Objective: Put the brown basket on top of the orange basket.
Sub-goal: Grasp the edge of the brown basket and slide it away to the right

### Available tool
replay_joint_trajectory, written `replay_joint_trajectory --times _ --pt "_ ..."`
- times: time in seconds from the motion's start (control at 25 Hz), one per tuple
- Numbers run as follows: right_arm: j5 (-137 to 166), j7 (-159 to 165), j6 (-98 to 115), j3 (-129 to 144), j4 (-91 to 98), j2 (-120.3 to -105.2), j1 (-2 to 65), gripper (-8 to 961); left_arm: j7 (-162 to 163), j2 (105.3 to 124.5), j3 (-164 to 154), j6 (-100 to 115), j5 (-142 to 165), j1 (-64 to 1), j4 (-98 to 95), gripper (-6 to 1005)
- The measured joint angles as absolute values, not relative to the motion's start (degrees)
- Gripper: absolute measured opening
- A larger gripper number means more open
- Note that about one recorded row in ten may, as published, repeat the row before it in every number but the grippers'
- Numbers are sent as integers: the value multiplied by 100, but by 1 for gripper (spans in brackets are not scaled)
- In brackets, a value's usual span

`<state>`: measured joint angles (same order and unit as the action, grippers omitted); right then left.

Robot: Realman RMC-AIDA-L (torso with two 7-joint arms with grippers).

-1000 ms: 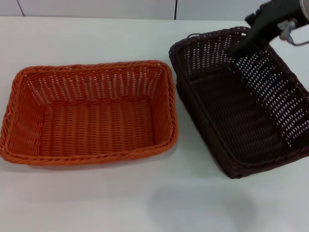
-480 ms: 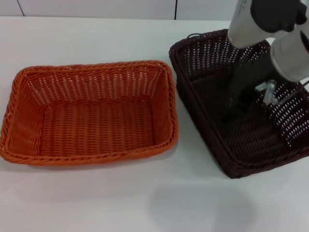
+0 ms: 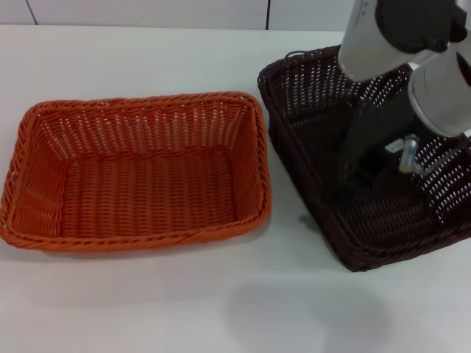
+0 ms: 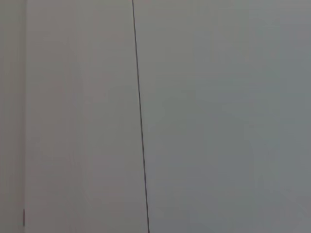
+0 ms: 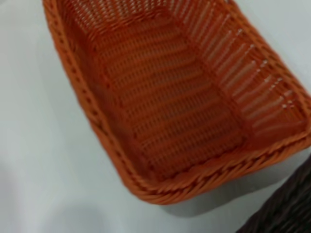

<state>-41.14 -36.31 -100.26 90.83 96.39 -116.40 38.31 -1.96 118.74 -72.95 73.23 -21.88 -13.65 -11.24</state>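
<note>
- My right claw (image 3: 346,184) reaches down inside the brown basket (image 3: 324,110), close to the wall that faces the orange basket (image 3: 140,173). I cannot tell how far its fingers are spread, or whether they have hold of the weave.
- The brown basket sits on the white worktop (image 3: 147,59) just beside the orange basket, apart from it, with nothing stacked yet.
- My left claw is out of sight; its camera shows only a plain wall.
- To do this well, I judge I should pinch the braided rim of that near wall firmly, since open weave may flex.
- Then I should lift it level and clear the orange basket's rim before moving across, lest I drag it.
</note>
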Motion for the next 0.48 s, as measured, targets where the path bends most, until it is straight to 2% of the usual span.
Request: replay_joint_trajectory --times 0.2,0.48 --pt "-4514 -3524 -10043 9299 9768 -11500 3789 817 -231 11868 -7295 7313 -2188 -1384 -1125 765" --pt "-4071 -3123 -10045 9382 9795 -11488 3789 816 -242 11858 -7295 7305 -2188 -1399 -1125 766"
